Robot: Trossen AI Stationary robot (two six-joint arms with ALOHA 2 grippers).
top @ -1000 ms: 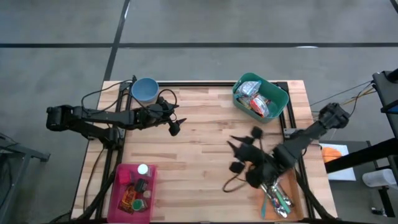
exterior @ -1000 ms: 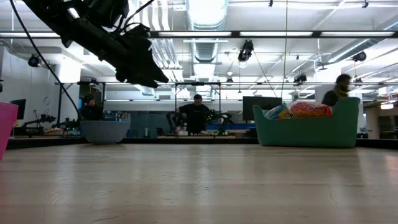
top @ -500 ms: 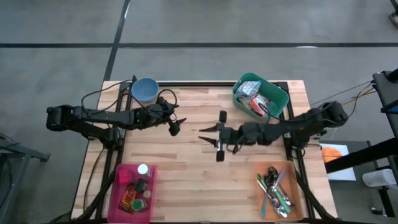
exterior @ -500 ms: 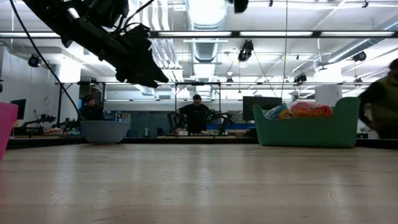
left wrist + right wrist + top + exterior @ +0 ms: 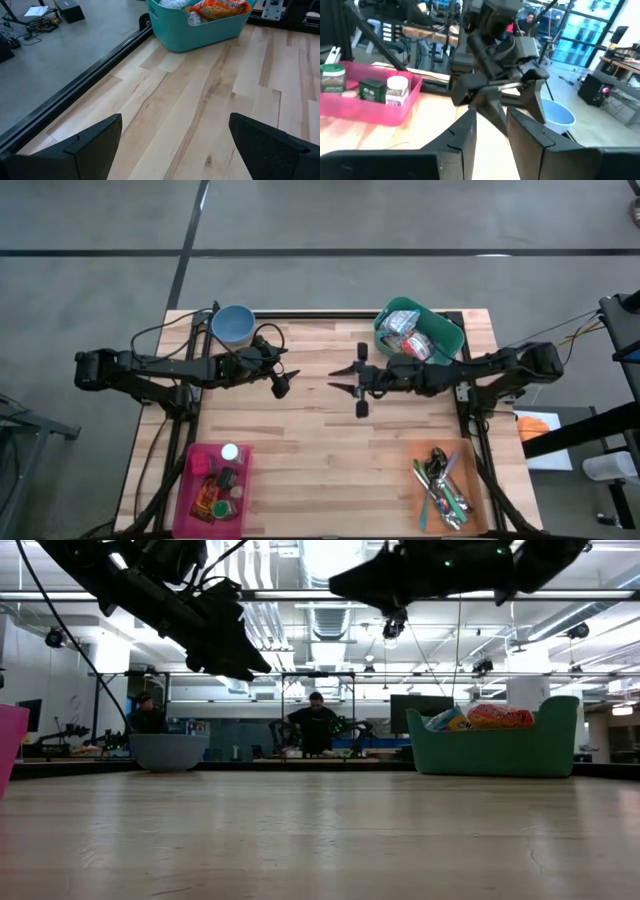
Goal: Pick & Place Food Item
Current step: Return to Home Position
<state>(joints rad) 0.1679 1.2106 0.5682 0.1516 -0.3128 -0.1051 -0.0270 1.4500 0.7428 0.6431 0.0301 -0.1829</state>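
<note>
Right end effector (image 5: pixel 340 381), fingers slightly apart, hangs empty above table (image 5: pixel 300 442); spoons (image 5: pixel 440 485) lie lengthwise in orange bin (image 5: pixel 478 498).

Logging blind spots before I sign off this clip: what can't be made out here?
- Spoons in orange bin: high view, heaped and too small to count.
- Pink bin: low view, cut off by the left edge.
- Packets in green bin: low view, wall hides all but tops.

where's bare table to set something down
Bare wood lies between the pink bin and the orange bin, and between the blue bowl and the teal bin. The middle is crowded: left gripper and right gripper hang there.
</note>
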